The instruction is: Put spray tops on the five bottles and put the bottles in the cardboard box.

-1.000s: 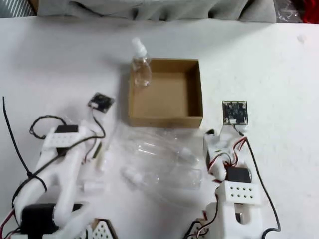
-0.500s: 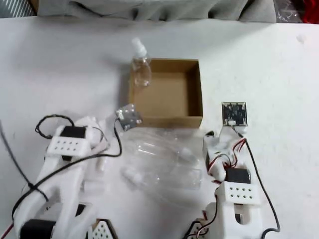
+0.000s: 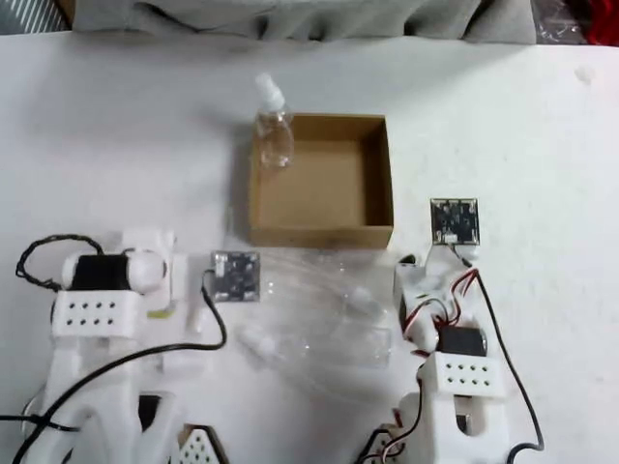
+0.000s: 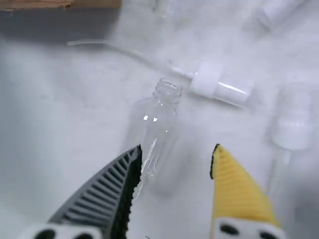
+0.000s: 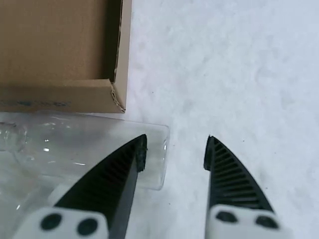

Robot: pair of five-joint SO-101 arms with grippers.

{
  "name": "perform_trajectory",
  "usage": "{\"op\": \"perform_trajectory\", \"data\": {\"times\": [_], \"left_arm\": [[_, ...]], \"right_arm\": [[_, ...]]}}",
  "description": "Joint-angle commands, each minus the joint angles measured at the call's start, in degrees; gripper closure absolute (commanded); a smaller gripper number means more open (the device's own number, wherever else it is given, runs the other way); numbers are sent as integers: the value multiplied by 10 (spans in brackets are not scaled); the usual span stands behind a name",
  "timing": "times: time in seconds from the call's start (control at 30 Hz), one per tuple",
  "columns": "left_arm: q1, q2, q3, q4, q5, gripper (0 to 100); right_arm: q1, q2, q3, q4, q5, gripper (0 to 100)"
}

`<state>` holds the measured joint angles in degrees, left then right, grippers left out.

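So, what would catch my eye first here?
An open cardboard box sits mid-table, a capped spray bottle at its far left corner. Before its near side lie heaped clear bottles. The left hand hangs open over an uncapped bottle, a loose spray top by its neck.

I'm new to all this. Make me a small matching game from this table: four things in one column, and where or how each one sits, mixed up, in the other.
1. cardboard box
2. capped bottle
3. uncapped bottle
4. loose spray top

A. lying by the uncapped bottle's neck
B. at the cardboard box's far corner
C. brown, open on top
D. lying just ahead of the open left gripper

Pairs: 1-C, 2-B, 3-D, 4-A.
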<state>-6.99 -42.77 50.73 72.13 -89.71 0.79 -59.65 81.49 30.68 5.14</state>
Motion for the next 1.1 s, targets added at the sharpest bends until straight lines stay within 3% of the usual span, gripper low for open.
{"op": "perform_trajectory", "data": {"times": [0.0, 0.13, 0.27, 0.63, 0.83, 1.07], "left_arm": [[-29, 32, -37, 5, -110, 775], [-39, 85, -49, -28, -169, 771], [-35, 149, -87, -81, -144, 770], [-36, 345, -193, -84, -142, 762], [-34, 357, -192, -89, -146, 566], [-32, 358, -160, -135, -142, 645]], "right_arm": [[0, -7, -6, -10, 5, 844], [0, -7, -5, -10, 5, 844], [-2, -7, -5, -10, 5, 844], [-2, -7, -5, -10, 5, 844], [-3, -7, -4, -10, 5, 844], [-2, -7, -4, -10, 5, 844]]}}
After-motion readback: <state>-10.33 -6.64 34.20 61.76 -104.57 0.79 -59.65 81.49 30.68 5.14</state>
